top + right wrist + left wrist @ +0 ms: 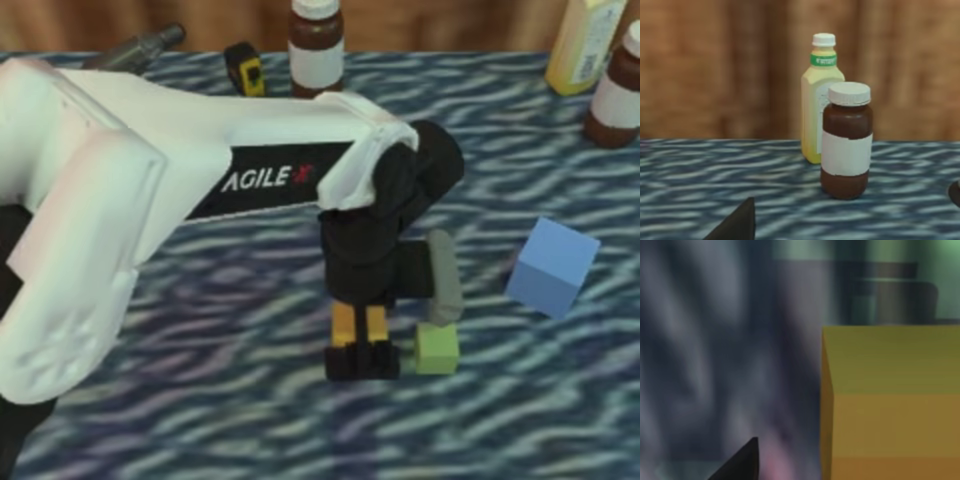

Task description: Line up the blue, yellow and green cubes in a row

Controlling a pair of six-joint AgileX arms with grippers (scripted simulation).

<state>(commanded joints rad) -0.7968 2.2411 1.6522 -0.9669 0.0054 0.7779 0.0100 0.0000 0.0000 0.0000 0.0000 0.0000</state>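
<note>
From above, the left arm reaches across the blue rippled tabletop (200, 400); its end effector (361, 358) points down, open over the yellow cube (359, 324) near the middle. One green cube (437, 349) sits just right of it, nearly touching. One blue cube (552, 266) stands apart farther right, open cloth around it. Along the far edge: two brown jars (316, 45), one yellow bottle (586, 42), one tape measure (245, 68).

Left wrist view — the yellow cube (890, 405) fills the lower right of the frame.

Right wrist view — one bottle (821, 100), one jar (846, 140); whether the right end effector is spread, I cannot tell.
</note>
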